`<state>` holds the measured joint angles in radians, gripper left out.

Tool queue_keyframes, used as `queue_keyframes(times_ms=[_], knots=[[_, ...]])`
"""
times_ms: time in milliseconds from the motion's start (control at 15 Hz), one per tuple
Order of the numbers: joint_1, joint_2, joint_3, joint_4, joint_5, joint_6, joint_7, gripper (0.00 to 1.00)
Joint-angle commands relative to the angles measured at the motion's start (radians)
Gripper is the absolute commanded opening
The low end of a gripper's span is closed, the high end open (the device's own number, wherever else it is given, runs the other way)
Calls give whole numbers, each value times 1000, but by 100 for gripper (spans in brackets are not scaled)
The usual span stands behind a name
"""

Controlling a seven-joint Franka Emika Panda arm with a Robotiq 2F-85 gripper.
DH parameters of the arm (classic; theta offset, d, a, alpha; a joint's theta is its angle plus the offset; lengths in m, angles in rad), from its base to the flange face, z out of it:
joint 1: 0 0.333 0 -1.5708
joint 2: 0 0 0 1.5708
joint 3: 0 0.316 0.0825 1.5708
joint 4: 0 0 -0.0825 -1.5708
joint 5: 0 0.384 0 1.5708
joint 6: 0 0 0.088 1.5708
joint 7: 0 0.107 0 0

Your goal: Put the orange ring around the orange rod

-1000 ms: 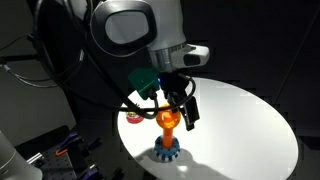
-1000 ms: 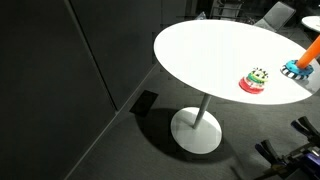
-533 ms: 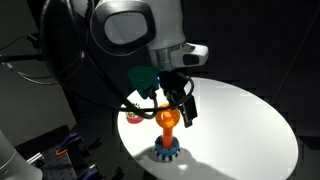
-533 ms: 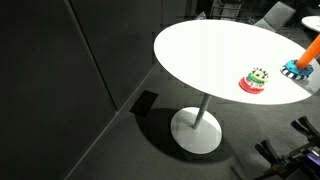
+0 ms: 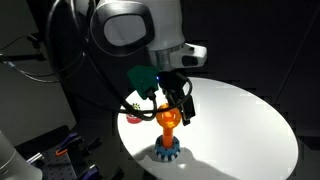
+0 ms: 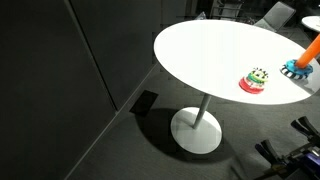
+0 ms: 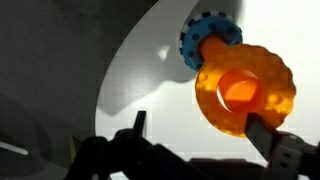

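One arm: the white Franka arm reaches down over the round white tabletop (image 5: 240, 125), its gripper (image 5: 180, 108) low above the near edge.
Fingers: in the wrist view one dark finger (image 7: 265, 138) overlaps the ring's lower edge and the other shows off to the side; they do not clamp the ring.
Ring: the small flat yellowish-orange donut-shaped ring (image 5: 168, 117) rests on the upper end of the rod, clear of the tabletop and glowing in the light.
Rod: the short upright orange rod on its blue gear-shaped base (image 5: 167, 152) stands with the ring at its top, near the tabletop's edge.
Ring and rod: the ring is at the rod's top, around its upper end; in the wrist view the ring (image 7: 245, 90) covers the rod's upper end, with the blue base (image 7: 210, 38) showing behind it.
Other piece: a round red, green and yellow piece (image 6: 255, 81) lies flat on the tabletop, near the rod's base but apart from it.
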<state>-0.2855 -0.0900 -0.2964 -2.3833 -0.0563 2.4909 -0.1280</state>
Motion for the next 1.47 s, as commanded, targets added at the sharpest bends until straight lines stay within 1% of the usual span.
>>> queue_keyframes(times_ms=[0, 400, 800, 1400], knots=[[4, -20, -4, -15, 37, 8, -43, 100], [5, -17, -5, -26, 64, 7, -72, 100], [7, -25, -7, -38, 113, -13, -121, 100], [11, -46, -5, -43, 119, -21, -138, 100]])
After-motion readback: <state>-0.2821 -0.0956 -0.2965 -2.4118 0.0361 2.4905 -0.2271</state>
